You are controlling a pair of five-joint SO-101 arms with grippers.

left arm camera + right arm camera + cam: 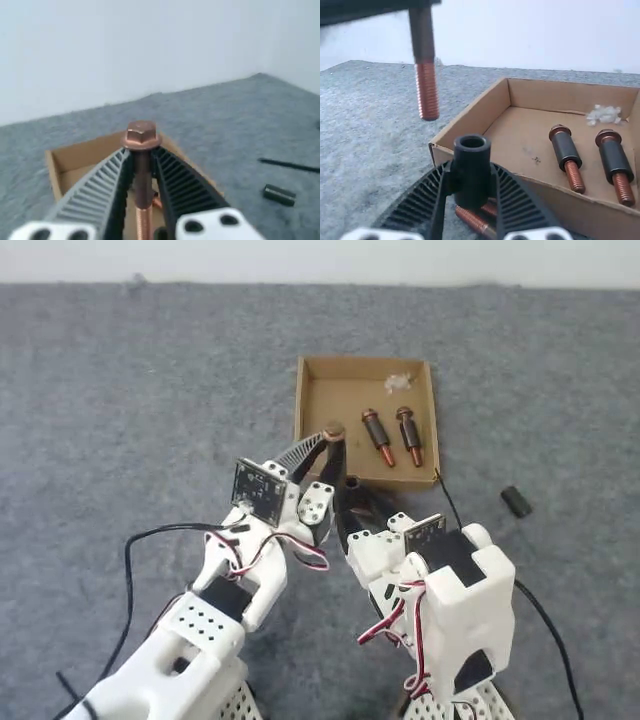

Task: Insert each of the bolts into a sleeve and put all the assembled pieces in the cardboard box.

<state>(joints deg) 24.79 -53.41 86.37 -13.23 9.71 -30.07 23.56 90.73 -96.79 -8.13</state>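
While the left gripper pinches a bolt upright beside the cardboard box, the right gripper clamps a sleeve there, clear of the bolt.

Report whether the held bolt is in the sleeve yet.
Out: the bolt hangs apart from the sleeve, whose bore shows empty.

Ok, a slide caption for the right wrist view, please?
Right hand holds a black sleeve upright; a copper bolt hangs above, not yet inserted; two assembled pieces lie in the cardboard box.
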